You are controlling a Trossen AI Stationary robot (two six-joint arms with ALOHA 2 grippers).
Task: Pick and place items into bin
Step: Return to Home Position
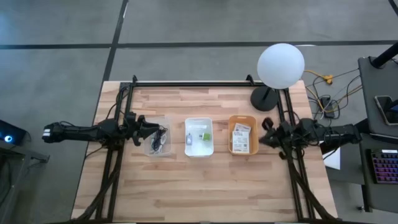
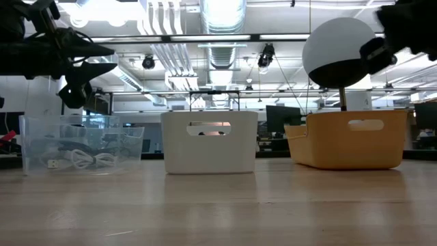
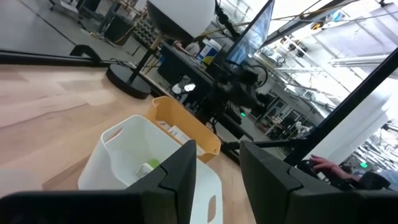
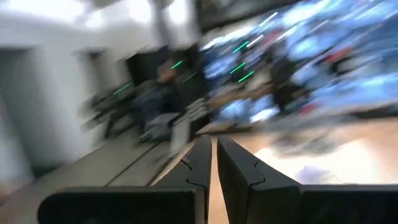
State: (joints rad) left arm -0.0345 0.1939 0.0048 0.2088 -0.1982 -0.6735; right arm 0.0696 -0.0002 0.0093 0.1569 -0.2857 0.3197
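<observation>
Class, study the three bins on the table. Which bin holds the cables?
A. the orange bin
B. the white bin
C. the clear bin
C: in the low view the cables lie coiled on the floor of the clear bin, and the high view also shows them inside it.

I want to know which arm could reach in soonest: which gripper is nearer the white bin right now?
Left. The left gripper hangs over the clear bin, next to the white bin. The right gripper is beyond the orange bin, which lies between it and the white bin.
</observation>
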